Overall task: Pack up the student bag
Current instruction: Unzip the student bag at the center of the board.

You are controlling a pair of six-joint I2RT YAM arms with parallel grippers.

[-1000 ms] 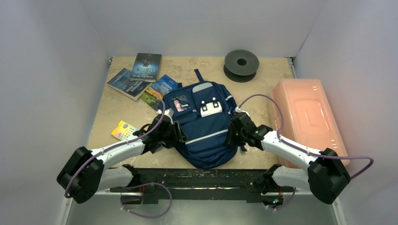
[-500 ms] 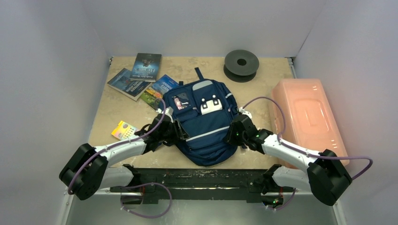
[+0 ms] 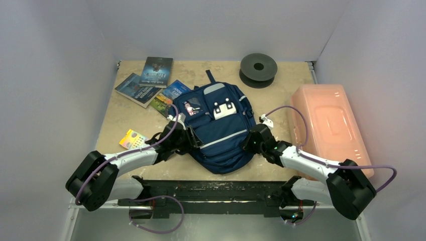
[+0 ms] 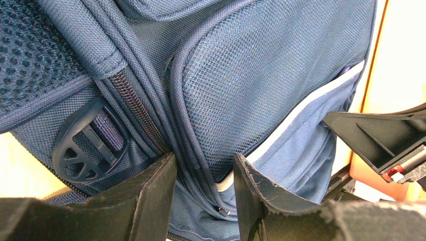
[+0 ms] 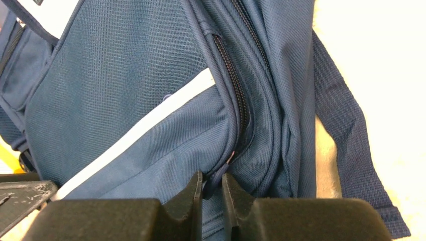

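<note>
The student bag (image 3: 216, 131), navy with white trim, lies front up in the middle of the table, its top toward the back. My left gripper (image 3: 186, 139) is at its left side. In the left wrist view the jaws (image 4: 203, 160) are part open around a ridge of piping and zipper seam (image 4: 193, 165) beside a mesh pocket. My right gripper (image 3: 249, 143) is at the bag's right side. In the right wrist view its jaws (image 5: 211, 176) stand nearly together, pinching the blue zipper pull (image 5: 216, 178) at the lower end of a side zipper (image 5: 236, 95).
Three books (image 3: 150, 83) lie at the back left, one partly under the bag's top. A small colourful card (image 3: 132, 139) lies near the left arm. A black spool (image 3: 258, 69) sits at the back. A pink translucent box (image 3: 329, 123) lines the right edge. A loose strap (image 5: 346, 125) trails right.
The bag has slid away from the arm bases and turned a little, its top leaning left. Both arms moved forward with it. The right jaws have narrowed onto the zipper pull.
</note>
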